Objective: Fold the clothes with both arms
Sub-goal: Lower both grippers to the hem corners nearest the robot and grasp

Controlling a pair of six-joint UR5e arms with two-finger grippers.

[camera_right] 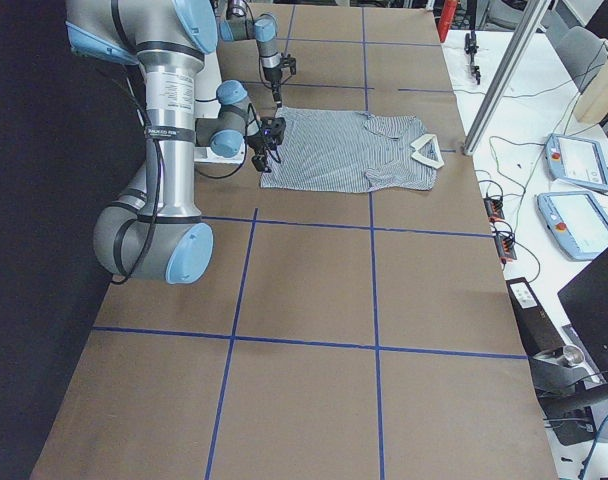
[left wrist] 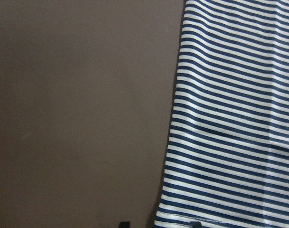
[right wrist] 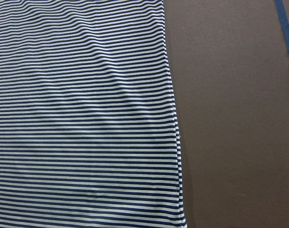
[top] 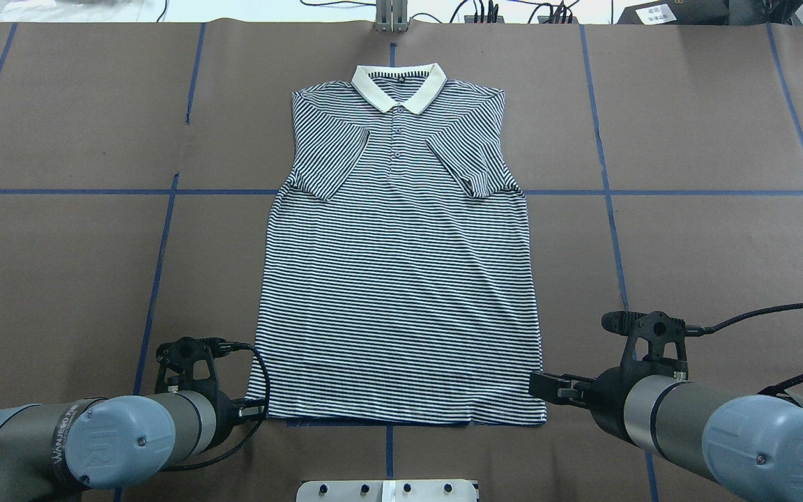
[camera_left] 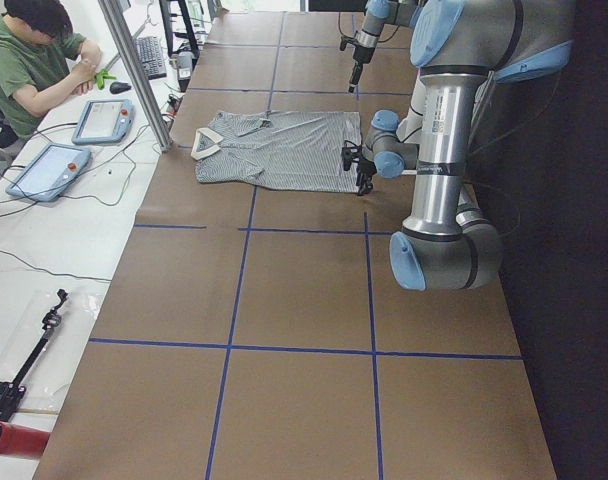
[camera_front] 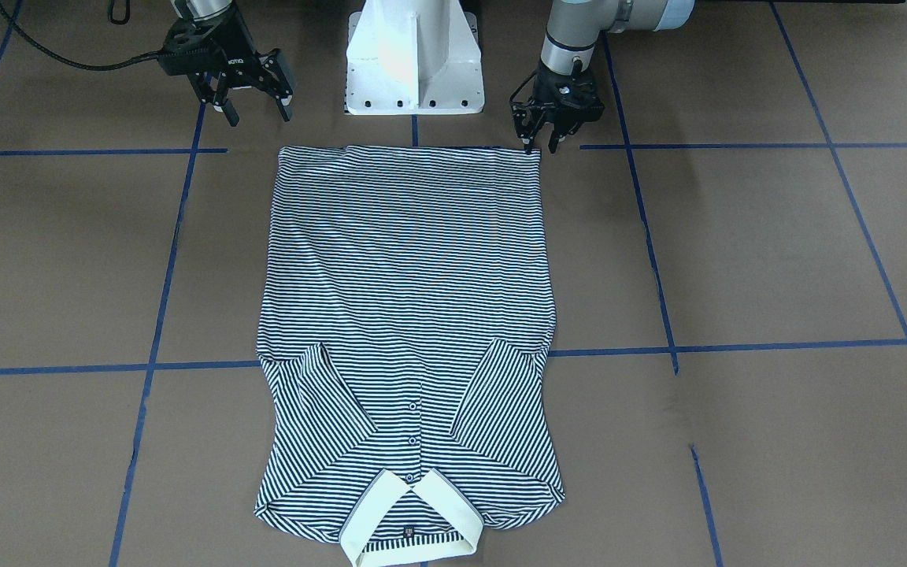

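Observation:
The striped polo shirt [camera_front: 406, 276] lies flat and face up on the brown table, with both sleeves folded in over the chest, the cream collar [top: 399, 85] at the far side and the hem towards the robot. My left gripper [camera_front: 541, 142] is open at the hem's corner on my left. In the left wrist view its fingertips [left wrist: 124, 223] stand on either side of that shirt [left wrist: 230, 118] corner. My right gripper [camera_front: 257, 110] is wide open and empty, just off the hem's other corner [top: 541, 417]. The right wrist view looks down on the shirt's side edge [right wrist: 175, 123].
The white pedestal base [camera_front: 414, 63] stands just behind the hem. Blue tape lines [camera_front: 68, 368] mark a grid on the brown table. A seated operator [camera_left: 34, 60], teach pendants [camera_left: 102, 120] and a metal post [camera_left: 134, 70] are beyond the collar end.

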